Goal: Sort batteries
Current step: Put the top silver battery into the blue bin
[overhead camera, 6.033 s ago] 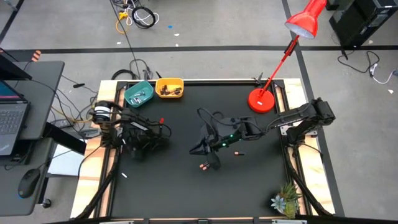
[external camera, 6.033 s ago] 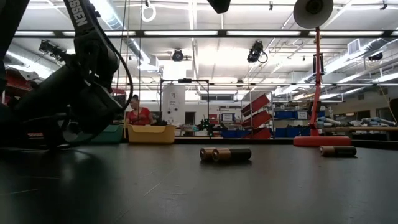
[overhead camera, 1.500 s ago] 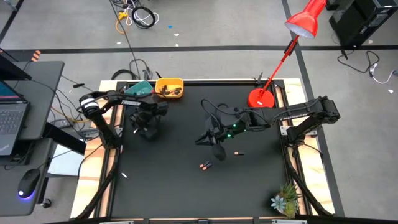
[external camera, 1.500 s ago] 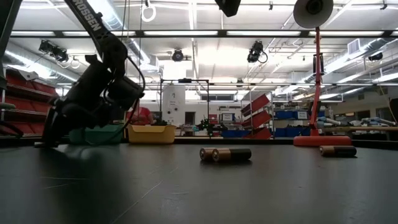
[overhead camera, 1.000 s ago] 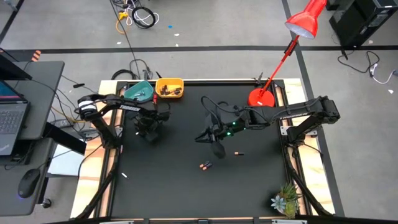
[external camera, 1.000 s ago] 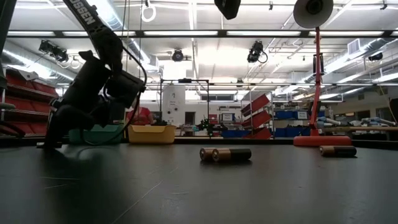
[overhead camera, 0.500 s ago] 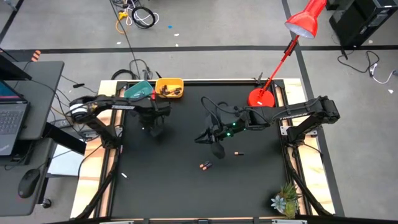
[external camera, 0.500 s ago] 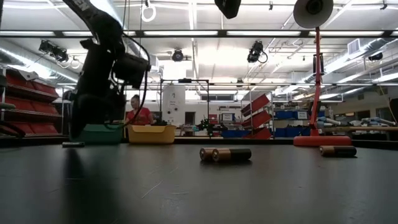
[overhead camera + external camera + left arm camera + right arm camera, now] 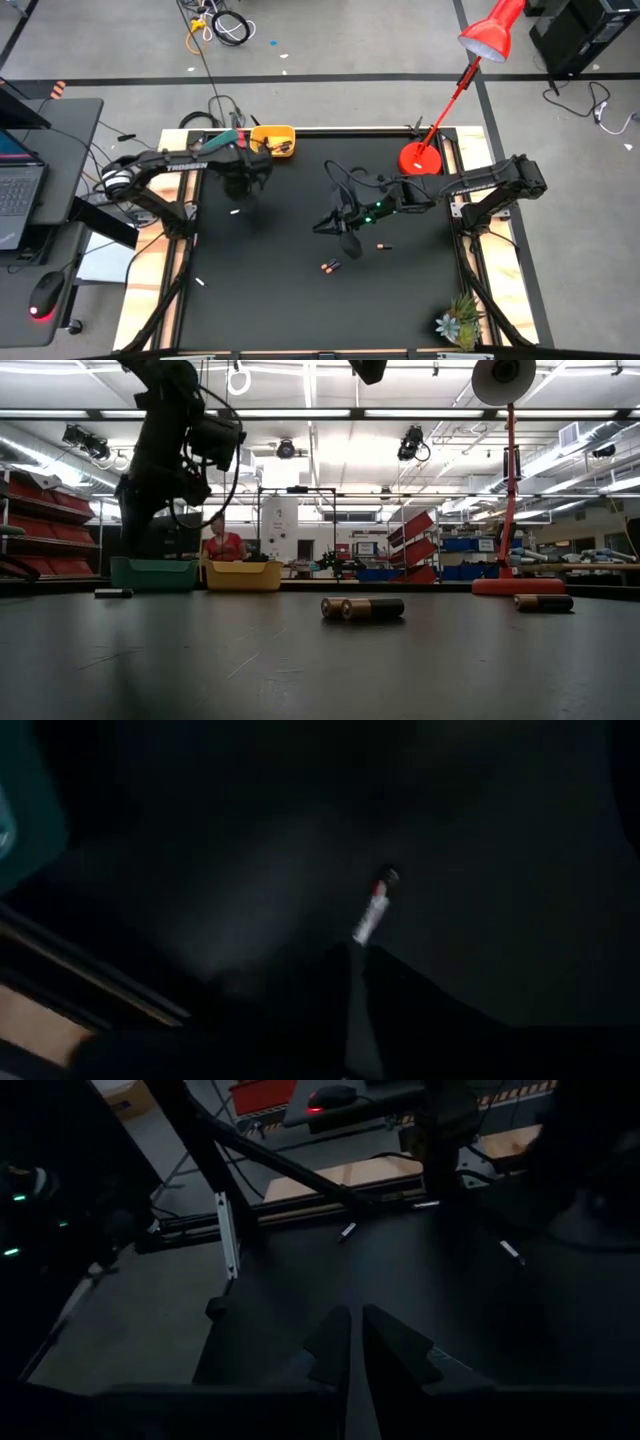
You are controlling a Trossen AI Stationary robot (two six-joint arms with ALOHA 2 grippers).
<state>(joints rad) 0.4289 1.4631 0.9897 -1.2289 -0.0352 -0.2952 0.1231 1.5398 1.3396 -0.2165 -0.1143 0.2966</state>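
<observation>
while the left gripper [image 9: 240,185] hangs raised just in front of the teal bowl [image 9: 222,143], at the far left corner of the worktop [image 9: 280,300], its jaws look narrow, almost together, with nothing seen between them. a whitish battery [image 9: 234,210] lies on the mat just below it, a little further from the teal bowl; the left wrist view shows it [image 9: 372,910] free beyond the fingertips. the yellow bowl [image 9: 272,140] touches the teal bowl's side, both hard against the worktop's far edge. the right gripper [image 9: 350,245] sits mid-worktop, well away from the teal bowl, jaws pressed together and empty. a dark pair of batteries [image 9: 331,266] lies near it toward the front edge, and one single battery [image 9: 380,245] just beside it. another pale battery [image 9: 199,282] lies by the left edge, well in front of the teal bowl. most of the front half of the mat is open.
</observation>
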